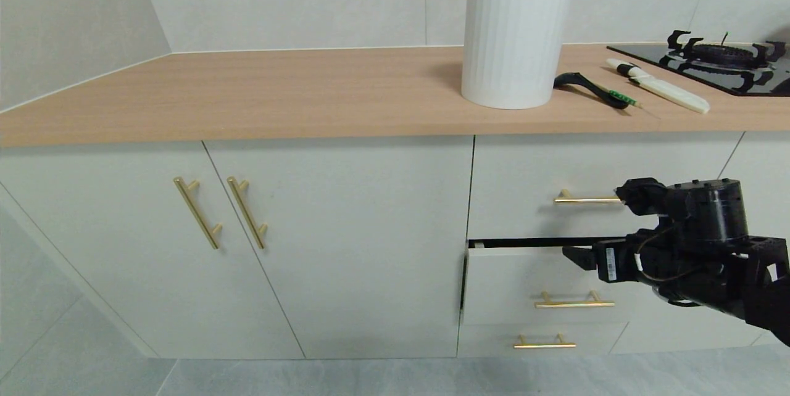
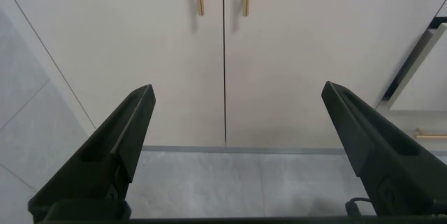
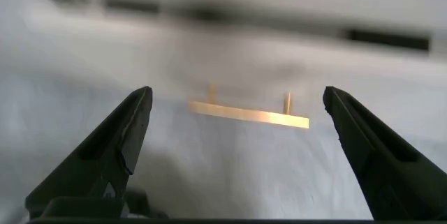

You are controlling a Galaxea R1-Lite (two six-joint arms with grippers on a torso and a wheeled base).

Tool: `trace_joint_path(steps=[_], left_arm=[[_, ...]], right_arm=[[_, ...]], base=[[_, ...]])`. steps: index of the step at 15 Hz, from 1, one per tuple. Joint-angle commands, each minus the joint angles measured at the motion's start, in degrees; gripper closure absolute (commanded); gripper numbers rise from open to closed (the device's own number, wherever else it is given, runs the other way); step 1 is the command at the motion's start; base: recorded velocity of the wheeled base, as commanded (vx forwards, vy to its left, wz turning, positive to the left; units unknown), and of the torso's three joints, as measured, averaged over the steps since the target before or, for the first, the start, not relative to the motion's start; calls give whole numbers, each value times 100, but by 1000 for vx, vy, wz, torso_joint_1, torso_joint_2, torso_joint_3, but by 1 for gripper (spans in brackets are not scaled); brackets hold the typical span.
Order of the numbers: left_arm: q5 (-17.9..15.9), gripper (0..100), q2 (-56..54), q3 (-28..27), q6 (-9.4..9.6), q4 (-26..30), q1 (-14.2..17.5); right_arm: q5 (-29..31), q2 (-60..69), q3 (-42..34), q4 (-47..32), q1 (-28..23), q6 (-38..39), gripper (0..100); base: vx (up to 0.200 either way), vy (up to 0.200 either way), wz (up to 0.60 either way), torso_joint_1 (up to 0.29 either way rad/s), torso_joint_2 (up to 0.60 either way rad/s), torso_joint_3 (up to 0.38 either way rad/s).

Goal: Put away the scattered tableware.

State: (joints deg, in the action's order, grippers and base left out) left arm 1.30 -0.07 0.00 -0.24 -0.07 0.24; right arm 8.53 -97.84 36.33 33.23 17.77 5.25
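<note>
Two pieces of tableware lie on the light-brown wooden worktop (image 1: 278, 94), toward its right end: a black-handled utensil with a green stem (image 1: 592, 89) and a cream-white knife with a black band (image 1: 657, 84). They are near each other but apart. The utensil is just beside a tall white ribbed cylindrical container (image 1: 515, 26); the knife lies between the utensil and a black gas hob (image 1: 710, 57) at the far right corner.

Below the front edge, the middle pale-grey drawer (image 1: 524, 279) stands slightly ajar, with a dark gap along its top. The right end effector (image 1: 597, 222) (image 3: 237, 98) hangs in front of the drawers, fingers spread wide and holding nothing, facing a gold bar handle (image 3: 248, 116).

The left end effector (image 2: 237, 91) is likewise spread and empty, facing the pale double cabinet doors (image 2: 279, 63).
</note>
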Motion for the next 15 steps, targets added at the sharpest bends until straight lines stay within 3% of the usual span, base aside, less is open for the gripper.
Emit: trace_joint_path(steps=[1, 9, 15], left_arm=[[1, 0, 7, 0, -2, -1, 2], [1, 0, 7, 0, -2, -1, 2], [1, 0, 7, 0, -2, -1, 2]], right_arm=[[34, -314, 410, 34, -46, 20, 0], [43, -1369, 1096, 52, -178, 20, 0], [412, -2055, 1052, 966, -187, -7, 0]], base=[[0, 0, 0, 0, 0, 0], [0, 0, 0, 0, 0, 0], [0, 0, 0, 0, 0, 0]])
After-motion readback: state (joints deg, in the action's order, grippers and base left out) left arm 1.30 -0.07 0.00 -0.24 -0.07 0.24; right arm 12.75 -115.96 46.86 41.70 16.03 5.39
